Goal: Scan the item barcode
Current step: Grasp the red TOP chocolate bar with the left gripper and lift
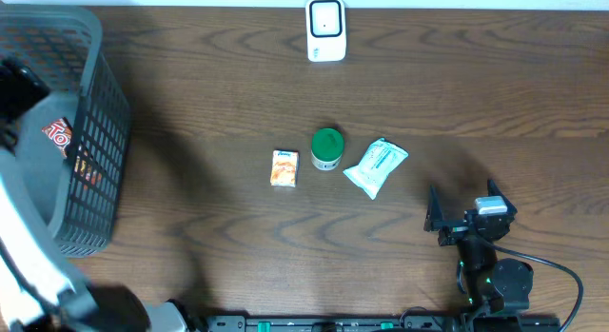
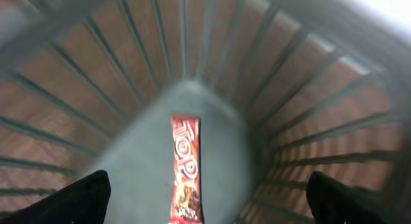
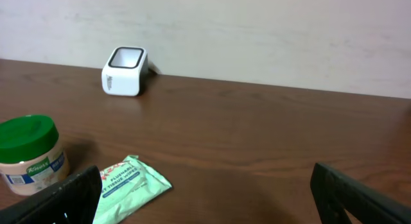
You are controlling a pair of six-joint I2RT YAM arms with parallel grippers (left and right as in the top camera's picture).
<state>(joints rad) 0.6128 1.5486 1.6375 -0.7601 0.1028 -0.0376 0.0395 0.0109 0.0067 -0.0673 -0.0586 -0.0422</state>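
Red snack bar [image 2: 185, 169] lies flat on the floor of the grey basket [image 1: 95, 132], its lower end cut off by the frame and its barcode not readable. Left fingers [image 2: 77, 201] are spread wide above it, gripping nothing; overhead, that arm is just a blur. Right fingers [image 3: 64, 198] are open too, low over the worktop [image 1: 190, 85] near the wipes pack [image 1: 376, 166]. White scanner [image 1: 325, 29] stands well apart at the far edge.

Dark wood-grain table [image 1: 219, 104]; grey slatted basket [image 1: 95, 132] stands at its left edge; white scanner [image 1: 325, 29] at the far edge, centre; mid-table, in a row left to right: small orange box [image 1: 284, 167], green-lidded jar [image 1: 326, 148], wipes packet [image 1: 375, 166]; box and jar just apart, packet just beside jar.
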